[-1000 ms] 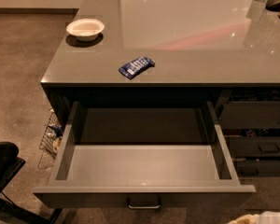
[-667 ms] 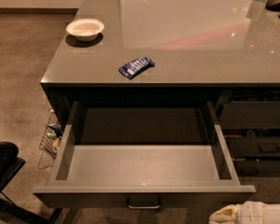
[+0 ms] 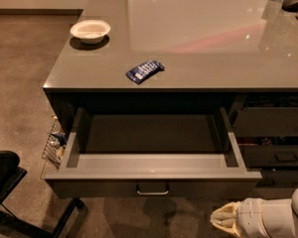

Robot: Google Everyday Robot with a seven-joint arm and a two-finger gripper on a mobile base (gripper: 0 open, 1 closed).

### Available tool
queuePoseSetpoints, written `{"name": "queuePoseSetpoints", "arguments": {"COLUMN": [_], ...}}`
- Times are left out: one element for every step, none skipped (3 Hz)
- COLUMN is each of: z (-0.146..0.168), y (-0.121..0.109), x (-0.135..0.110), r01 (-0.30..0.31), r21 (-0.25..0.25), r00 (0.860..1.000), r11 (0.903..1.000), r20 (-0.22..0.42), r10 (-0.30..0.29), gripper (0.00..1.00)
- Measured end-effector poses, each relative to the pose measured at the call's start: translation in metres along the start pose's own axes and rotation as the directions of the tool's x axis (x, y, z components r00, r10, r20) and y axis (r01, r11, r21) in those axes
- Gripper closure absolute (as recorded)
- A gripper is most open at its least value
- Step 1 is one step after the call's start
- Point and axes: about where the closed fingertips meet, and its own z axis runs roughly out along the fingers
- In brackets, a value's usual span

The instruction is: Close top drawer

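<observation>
1. The top drawer (image 3: 151, 173) is standing pulled far out beneath the counter (image 3: 188, 58).
2. The gripper (image 3: 222, 219) is hovering low, right of the handle (image 3: 152, 190), clenched.
3. Pushing off-centre is risking a skewed, jammed drawer.

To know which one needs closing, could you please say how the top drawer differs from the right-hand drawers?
The top drawer is pulled far out, showing its lighter-grey inside; the right-hand drawers show only a little inside. The top drawer is wider, with a pale handle; the right-hand drawers' visible handle is dark. Both have dark-grey fronts. The gripper sits bottom right, clear of it.
</observation>
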Motion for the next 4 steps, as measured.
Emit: {"name": "queuePoseSetpoints", "arguments": {"z": [0.013, 0.03, 0.03, 0.033], "y": [-0.042, -0.101, -0.101, -0.122], "x": [-0.028, -0.071, -0.071, -0.074], "r01": [0.071, 0.173, 0.173, 0.193], "r21": [0.031, 0.074, 0.074, 0.107], "r00": [0.997, 0.984, 0.984, 0.981], "r11": [0.997, 0.9821, 0.9821, 0.9754], "r20": [0.02, 0.028, 0.028, 0.001], "r10": [-0.071, -0.176, -0.176, -0.194], "gripper": [1.0, 1.0, 1.0, 1.0]}}
